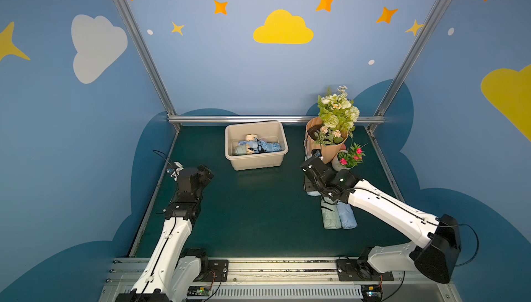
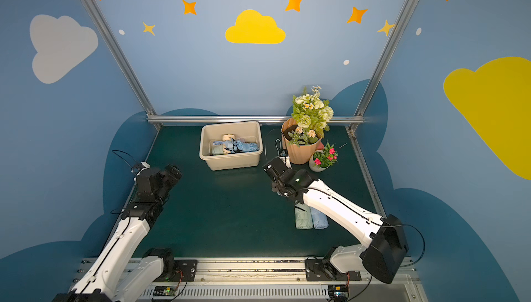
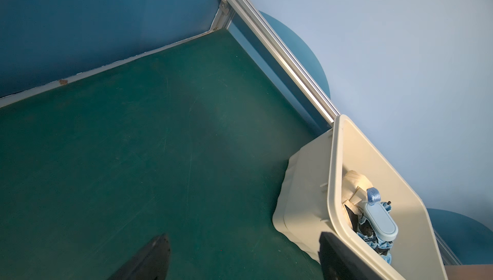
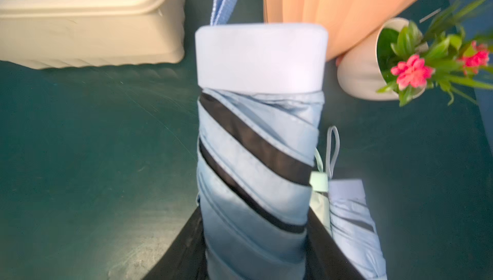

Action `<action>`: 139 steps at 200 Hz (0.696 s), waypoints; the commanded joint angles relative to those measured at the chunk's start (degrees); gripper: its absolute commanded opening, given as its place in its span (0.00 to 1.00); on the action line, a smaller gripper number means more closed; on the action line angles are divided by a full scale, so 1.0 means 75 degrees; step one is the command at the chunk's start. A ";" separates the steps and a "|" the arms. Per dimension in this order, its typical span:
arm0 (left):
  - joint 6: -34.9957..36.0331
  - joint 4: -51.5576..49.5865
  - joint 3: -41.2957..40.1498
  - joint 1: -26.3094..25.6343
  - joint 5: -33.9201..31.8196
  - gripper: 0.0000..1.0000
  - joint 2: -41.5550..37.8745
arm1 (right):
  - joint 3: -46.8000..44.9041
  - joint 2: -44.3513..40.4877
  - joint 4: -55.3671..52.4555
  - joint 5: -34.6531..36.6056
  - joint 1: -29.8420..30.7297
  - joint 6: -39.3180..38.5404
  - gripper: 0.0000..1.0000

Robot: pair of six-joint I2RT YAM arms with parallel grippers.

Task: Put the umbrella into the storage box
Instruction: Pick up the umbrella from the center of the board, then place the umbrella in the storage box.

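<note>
**Right gripper clamped on 1 umbrella, box not yet reached**

The right gripper (image 4: 254, 241) is closed on the striped blue umbrella (image 4: 253, 158), which is right of the storage box (image 1: 255, 163) and nearer the robot. The left gripper (image 3: 242, 257) stands open and empty, left of the box.

Risk: the stored umbrellas (image 1: 258, 146) may leave the held one perched on the box's rim.

Only the right wrist view shows the grip. Both top views hide it beneath the wrist.

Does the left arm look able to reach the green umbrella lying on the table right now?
Probably not easily. The green umbrella lies on the right side, beside a blue umbrella, and the right arm crosses above their far ends. The left gripper is open but far away.
</note>
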 commanded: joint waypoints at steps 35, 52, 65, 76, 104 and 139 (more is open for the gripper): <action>-0.0204 0.0107 0.0016 0.0033 0.0245 0.92 0.0242 | 0.0212 -0.0208 0.3153 -0.1972 -0.0627 -0.3350 0.47; -0.0182 0.0109 0.0004 0.0031 0.0271 0.92 0.0238 | 0.0660 0.0151 0.3315 -0.2603 -0.0888 -0.4081 0.48; -0.0078 0.0119 0.0015 0.0042 0.0277 0.92 0.0244 | 0.1001 0.0423 0.3377 -0.3132 -0.1130 -0.4392 0.48; 0.0013 0.0107 0.0048 0.0046 0.0278 0.92 0.0243 | 0.1369 0.0655 0.3299 -0.3604 -0.1360 -0.4532 0.48; 0.0138 0.0119 0.0115 0.0051 0.0324 0.92 0.0280 | 0.2099 0.1269 0.3213 -0.4682 -0.1801 -0.5463 0.49; 0.0178 0.0119 0.0190 0.0063 0.0399 0.92 0.0391 | 0.3168 0.2120 0.2678 -0.5704 -0.2145 -0.7463 0.50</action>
